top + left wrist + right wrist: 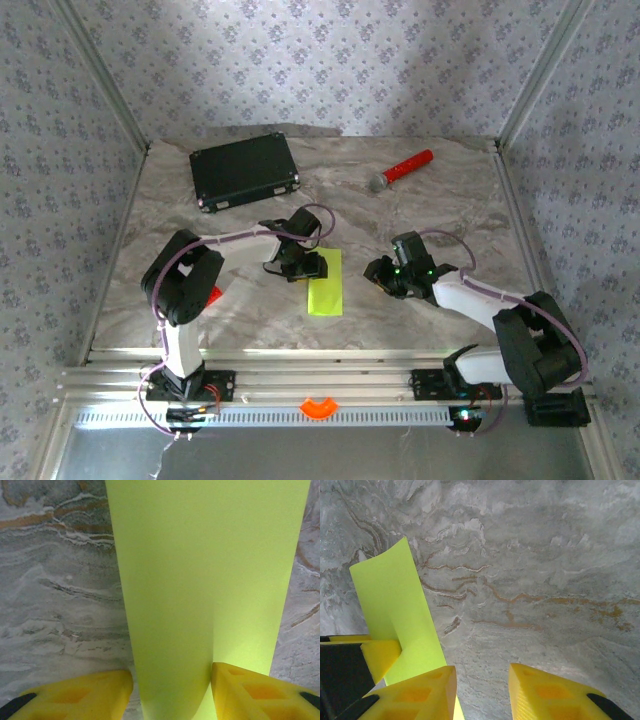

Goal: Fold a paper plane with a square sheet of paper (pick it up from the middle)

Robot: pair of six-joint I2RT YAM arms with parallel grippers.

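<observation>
The left claw hides part of the left edge of the square sheet of paper, which lies as a narrow folded strip mid-surface. From its wrist, that paper runs between the yellow fingers, the right one touching it; whether they pinch it I cannot tell. The right claw stands parted over bare marble, grasping nothing, just beside the strip.

sheet of paper mid-table, case behind-left, microphone behind-right

No readable text, label or number anywhere — just flowered walls and veined marble.
</observation>
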